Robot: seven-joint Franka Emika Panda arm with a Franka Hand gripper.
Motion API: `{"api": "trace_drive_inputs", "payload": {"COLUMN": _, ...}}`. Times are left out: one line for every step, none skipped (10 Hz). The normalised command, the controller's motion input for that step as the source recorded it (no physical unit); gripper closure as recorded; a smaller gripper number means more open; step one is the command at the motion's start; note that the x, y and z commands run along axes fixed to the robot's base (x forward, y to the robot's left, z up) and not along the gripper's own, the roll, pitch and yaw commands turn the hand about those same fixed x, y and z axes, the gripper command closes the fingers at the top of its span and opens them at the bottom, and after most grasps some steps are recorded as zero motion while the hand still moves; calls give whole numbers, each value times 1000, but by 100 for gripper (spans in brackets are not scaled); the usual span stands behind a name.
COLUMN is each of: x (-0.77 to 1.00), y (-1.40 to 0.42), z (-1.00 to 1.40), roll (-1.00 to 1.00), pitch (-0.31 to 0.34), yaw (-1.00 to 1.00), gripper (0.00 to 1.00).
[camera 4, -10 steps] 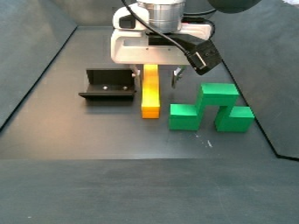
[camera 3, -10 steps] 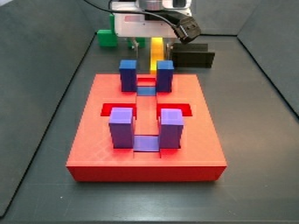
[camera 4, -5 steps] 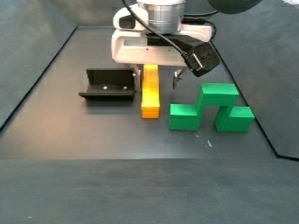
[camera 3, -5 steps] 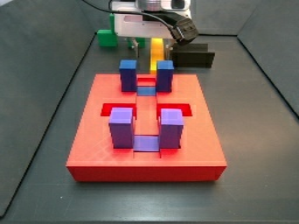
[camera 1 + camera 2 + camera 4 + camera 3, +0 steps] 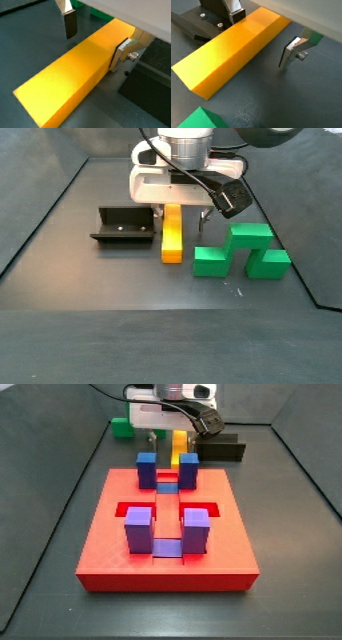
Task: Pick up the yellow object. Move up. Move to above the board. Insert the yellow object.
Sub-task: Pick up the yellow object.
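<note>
Wrist views: gripper (image 5: pixel 264 30) is spread open astride the yellow object (image 5: pixel 231 52), not clamped. Pick-up step is judged underway; closing is needed next, then lift.

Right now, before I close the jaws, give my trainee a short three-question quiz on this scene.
1. True or false: the gripper straddles the yellow object with its jaws open.
2. In a side view, what lies just beside the yellow object, opposite the fixture? A) green blocks B) the board C) a blue post
3. Fill in: the yellow object lies flat on the ____.

Key: 1 true; 2 A; 3 floor.
</note>
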Motion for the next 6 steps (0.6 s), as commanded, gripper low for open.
{"api": "trace_drive_inputs", "payload": {"x": 0, "y": -66, "z": -109, "roll": 0, "pitch": -34, "yaw": 0, "gripper": 0}}
{"api": "trace_drive_inputs", "payload": {"x": 0, "y": 0, "z": -34, "roll": 1, "pitch": 0, "yaw": 0, "gripper": 0}}
{"api": "trace_drive_inputs", "payload": {"x": 0, "y": 0, "z": 0, "roll": 6, "pitch": 0, "yaw": 0, "gripper": 0}}
{"api": "trace_drive_inputs", "payload": {"x": 0, "y": 0, "z": 0, "roll": 4, "pitch": 0, "yaw": 0, "gripper": 0}}
{"api": "trace_drive_inputs", "payload": {"x": 0, "y": 0, "z": 0, "roll": 0, "pitch": 0, "yaw": 0, "gripper": 0}}
{"api": "trace_drive_inputs", "payload": {"x": 0, "y": 0, "z": 0, "roll": 0, "pitch": 0, "yaw": 0, "gripper": 100}}
